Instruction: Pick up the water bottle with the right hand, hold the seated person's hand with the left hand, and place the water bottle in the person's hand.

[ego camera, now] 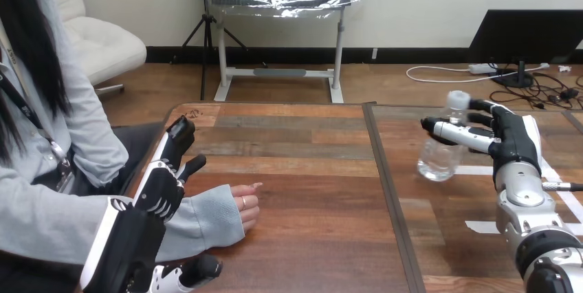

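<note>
The water bottle (pixel 436 160) is on the right half of the wooden table (pixel 309 245), far from the person. It is clear, with a white cap, and it leans a little to the right. I cannot tell if its bottom rests on the table or is just above it. The right hand (pixel 517 143) comes in from the right side and is still open around the bottle: the thumb (pixel 459 134) lies across the front of it, and the other fingers reach round behind it near the cap.

The left hand (pixel 161 188) is at the left edge of the table. Its fingers (pixel 180 132) are stretched out straight, pointing away from the robot, and the thumb stands out to the side. It grips nothing. It is just beside the person's grey sleeve (pixel 199 221), and I cannot tell if the two are touching.

The person's hand (pixel 245 205) lies on the table near the left side, with its fingers loosely bent, and it is well apart from the bottle. Some strips of white tape (pixel 482 225) lie on the table near the right arm.
</note>
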You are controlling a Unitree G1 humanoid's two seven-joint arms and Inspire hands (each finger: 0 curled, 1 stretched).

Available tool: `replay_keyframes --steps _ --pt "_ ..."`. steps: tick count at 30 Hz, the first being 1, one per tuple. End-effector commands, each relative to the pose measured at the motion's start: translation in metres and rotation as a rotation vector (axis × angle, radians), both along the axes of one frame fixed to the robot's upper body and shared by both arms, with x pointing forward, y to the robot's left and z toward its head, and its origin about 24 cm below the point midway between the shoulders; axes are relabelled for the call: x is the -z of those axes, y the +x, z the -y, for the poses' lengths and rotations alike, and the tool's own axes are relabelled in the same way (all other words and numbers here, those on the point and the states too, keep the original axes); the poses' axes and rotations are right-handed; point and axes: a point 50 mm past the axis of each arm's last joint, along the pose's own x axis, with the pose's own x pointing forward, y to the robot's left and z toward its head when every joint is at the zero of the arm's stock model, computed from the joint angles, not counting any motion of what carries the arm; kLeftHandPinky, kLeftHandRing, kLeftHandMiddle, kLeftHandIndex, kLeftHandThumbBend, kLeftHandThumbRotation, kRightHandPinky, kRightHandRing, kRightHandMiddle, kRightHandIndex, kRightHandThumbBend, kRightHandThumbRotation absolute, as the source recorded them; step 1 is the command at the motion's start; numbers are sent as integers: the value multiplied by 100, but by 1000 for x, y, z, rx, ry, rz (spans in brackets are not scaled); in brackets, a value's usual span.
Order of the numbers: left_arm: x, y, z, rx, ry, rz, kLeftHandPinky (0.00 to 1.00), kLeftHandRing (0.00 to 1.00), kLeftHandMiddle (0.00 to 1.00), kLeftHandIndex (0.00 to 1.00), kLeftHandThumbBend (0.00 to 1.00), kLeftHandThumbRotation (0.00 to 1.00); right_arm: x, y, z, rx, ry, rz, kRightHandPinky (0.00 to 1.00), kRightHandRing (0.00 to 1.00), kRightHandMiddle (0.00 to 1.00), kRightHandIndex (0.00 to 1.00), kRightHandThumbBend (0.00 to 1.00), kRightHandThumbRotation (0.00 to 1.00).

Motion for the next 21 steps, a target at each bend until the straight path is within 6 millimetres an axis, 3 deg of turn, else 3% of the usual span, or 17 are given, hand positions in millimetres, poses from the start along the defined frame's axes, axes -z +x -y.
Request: replay_keyframes --steps 1,9,21 --pt "-15 8 -2 2 10 74 92 99 100 97 100 64 -28 21 -16 -28 31 94 49 59 64 67 99 2" --pt "-16 7 -2 1 12 72 92 99 100 96 100 64 -28 22 -19 -34 104 106 42 53 59 59 95 0" --pt "-17 7 -2 2 15 67 93 99 99 95 100 64 -26 21 -20 -36 129 102 39 47 57 55 87 0"
